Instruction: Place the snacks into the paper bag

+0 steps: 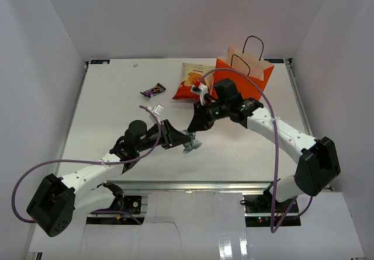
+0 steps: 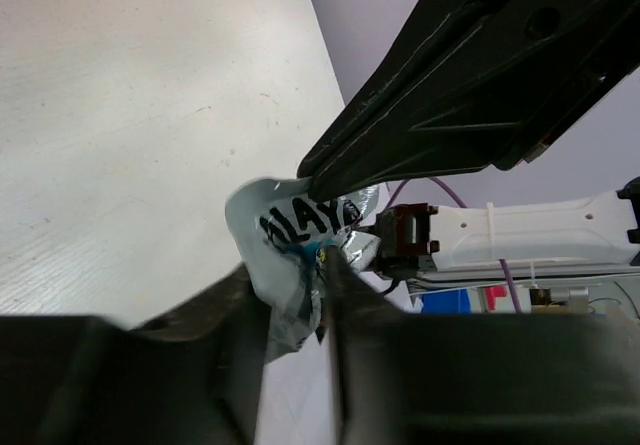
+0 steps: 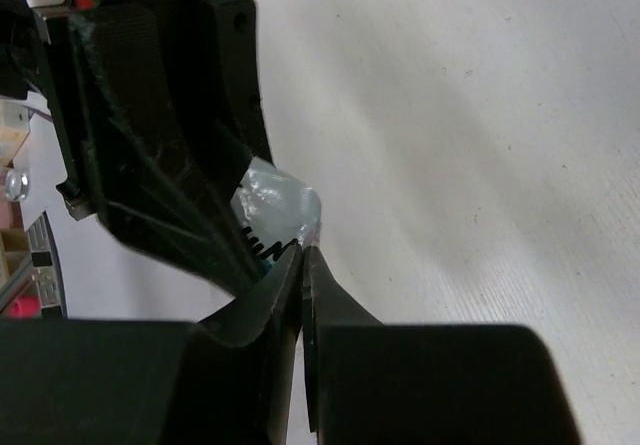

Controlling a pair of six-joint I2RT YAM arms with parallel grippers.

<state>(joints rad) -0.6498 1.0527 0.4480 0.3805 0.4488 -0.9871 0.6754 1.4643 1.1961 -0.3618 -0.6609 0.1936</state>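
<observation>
Chip bag (image 1: 194,82), purple candy (image 1: 153,89), silver packet (image 1: 191,144) (one of each); one paper bag (image 1: 260,76)

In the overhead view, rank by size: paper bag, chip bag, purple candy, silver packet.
1. paper bag
2. chip bag
3. purple candy and silver packet look alike; the packet is crumpled, so unranked.

silver-grey packet (image 2: 290,235): black letters "LAY", rest hidden | chip bag (image 1: 193,82): print unreadable

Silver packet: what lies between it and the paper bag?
Top view: only the right hand and its wrist span from the silver packet to the paper bag; the chip bag sits left of that line.
</observation>
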